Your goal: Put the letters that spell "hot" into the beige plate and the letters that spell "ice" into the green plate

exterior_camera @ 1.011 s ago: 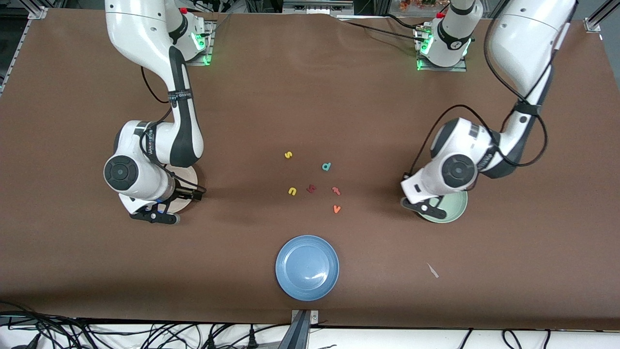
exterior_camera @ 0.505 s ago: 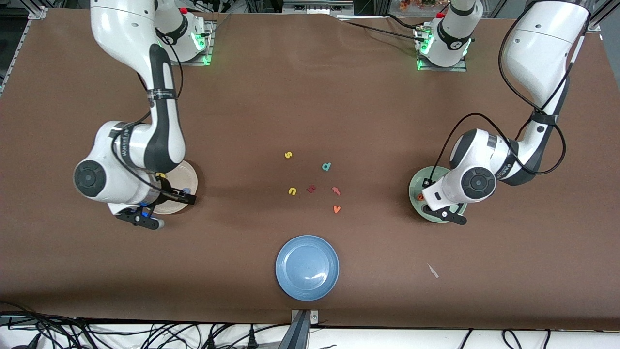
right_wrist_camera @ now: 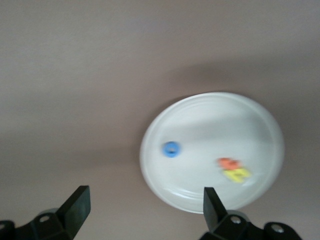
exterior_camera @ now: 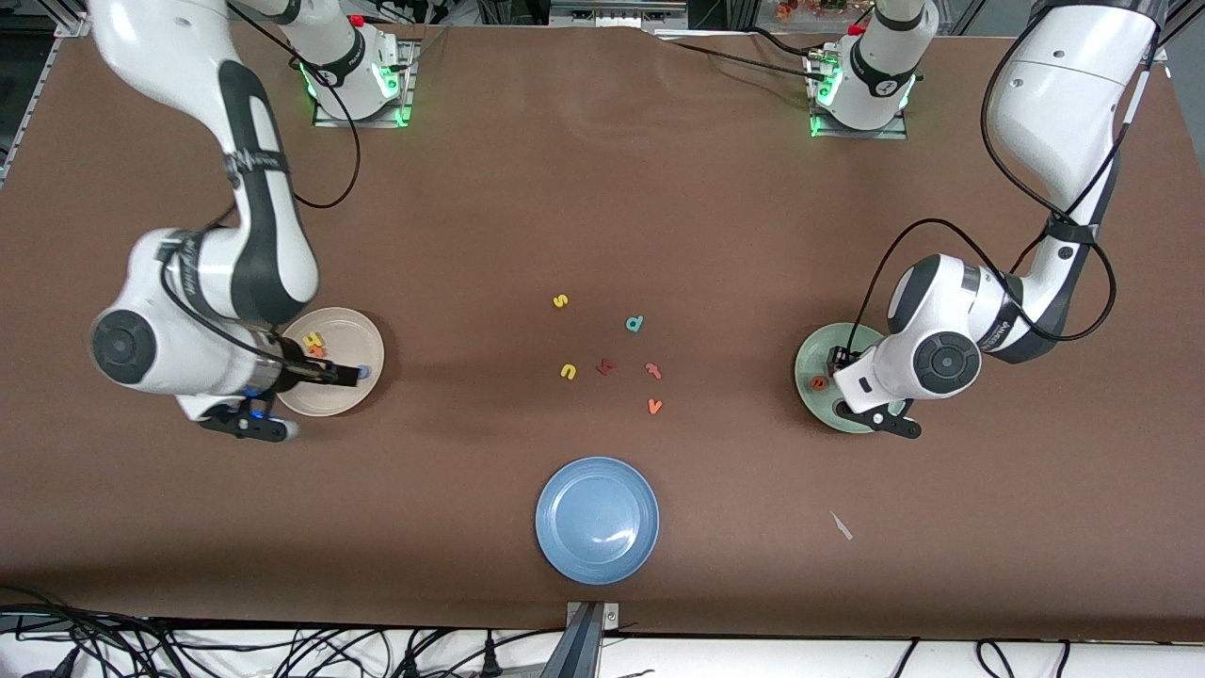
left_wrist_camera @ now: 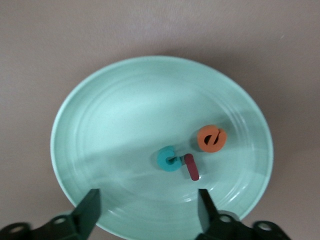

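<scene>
Green plate point(left_wrist_camera: 100, 125) — left wrist view alone shows teal "c" point(left_wrist_camera: 169, 159) touching red "i" point(left_wrist_camera: 192, 167). Left gripper point(left_wrist_camera: 150, 210) above: jaws wide, empty. Right gripper point(right_wrist_camera: 142, 207) — wide, empty, beside beige plate point(right_wrist_camera: 210, 120).

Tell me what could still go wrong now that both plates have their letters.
The left gripper hangs open low over the green plate; moving off sideways, a finger might clip the rim and scatter the teal c, red i and orange e. The right gripper, open well above the beige plate, poses little such risk.
</scene>
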### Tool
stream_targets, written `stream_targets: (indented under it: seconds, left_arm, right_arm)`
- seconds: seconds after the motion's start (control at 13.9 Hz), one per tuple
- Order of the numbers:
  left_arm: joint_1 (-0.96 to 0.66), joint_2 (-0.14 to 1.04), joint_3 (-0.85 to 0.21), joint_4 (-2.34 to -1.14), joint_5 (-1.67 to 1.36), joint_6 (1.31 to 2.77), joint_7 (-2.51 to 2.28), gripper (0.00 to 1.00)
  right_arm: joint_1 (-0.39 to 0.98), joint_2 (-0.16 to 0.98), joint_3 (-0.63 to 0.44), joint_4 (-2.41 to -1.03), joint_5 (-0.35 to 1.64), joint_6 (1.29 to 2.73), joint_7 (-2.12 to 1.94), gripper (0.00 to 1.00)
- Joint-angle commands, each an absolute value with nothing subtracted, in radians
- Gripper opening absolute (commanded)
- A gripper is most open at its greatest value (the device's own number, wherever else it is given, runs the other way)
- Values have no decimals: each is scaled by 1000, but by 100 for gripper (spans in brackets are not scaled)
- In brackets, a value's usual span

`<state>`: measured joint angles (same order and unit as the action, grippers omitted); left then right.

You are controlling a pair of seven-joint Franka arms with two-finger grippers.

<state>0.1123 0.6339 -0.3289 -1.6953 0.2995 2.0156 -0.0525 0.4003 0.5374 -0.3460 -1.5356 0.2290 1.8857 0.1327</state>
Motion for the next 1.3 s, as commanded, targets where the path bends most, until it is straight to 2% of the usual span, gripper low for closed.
stream_targets:
  seconds: [0.0, 0.29, 0.43, 0.65, 0.87, 1.08, 1.23]
  left_arm:
    - [120, 552, -362, -1695, 308, 1953, -46, 100]
    - [120, 430, -390, -1645, 308, 1896, -48, 100]
    - [118, 385, -391, -1562, 275, 1798, -46, 100]
    - [126, 365, -387, -1370, 178, 1593, -44, 100]
    - [127, 364, -390, -1247, 172, 1448, -43, 100]
    - [106, 279, -313, -1265, 89, 1421, 38, 100]
    - [39, 191, -206, -1356, 40, 1445, 48, 100]
  right_arm:
    - [368, 376, -308, -1601, 127, 1868, 106, 100]
    - [276, 154, -262, -1606, 101, 1685, 109, 100]
    - [252, 79, -229, -1608, 49, 1623, 109, 100]
    - [160, 45, -83, -1600, -37, 1504, 113, 100]
    - [129, 26, -78, -1603, -12, 1502, 112, 100]
    - [95, 6, -81, -1608, 67, 1572, 101, 100]
    - [97, 15, -81, -1605, 64, 1582, 107, 100]
